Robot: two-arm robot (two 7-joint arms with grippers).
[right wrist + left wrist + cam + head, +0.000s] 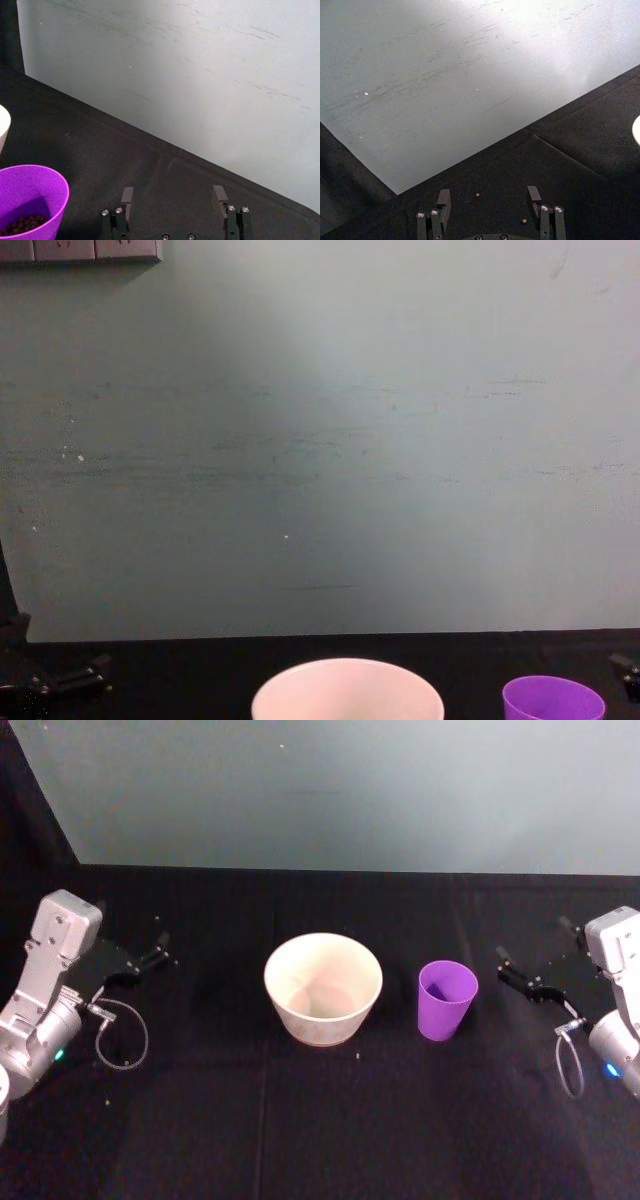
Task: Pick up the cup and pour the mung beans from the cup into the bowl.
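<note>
The purple cup (pixel 446 999) stands upright on the black table, just right of the white bowl (pixel 323 988). Dark mung beans (pixel 22 223) lie at the bottom of the cup (pixel 31 202). The bowl's inside looks bare. My right gripper (pixel 518 978) hovers open at the table's right side, a short way right of the cup, with nothing between its fingers. At the far left my left gripper (pixel 158 951) is parked open, well away from the bowl. Both rims show low in the chest view: bowl (pixel 347 688), cup (pixel 553 699).
A pale grey-green wall (pixel 340 790) rises behind the table's back edge. Two loose beans (pixel 477 194) lie on the black cloth near the left gripper. Black tabletop spreads in front of the bowl and cup.
</note>
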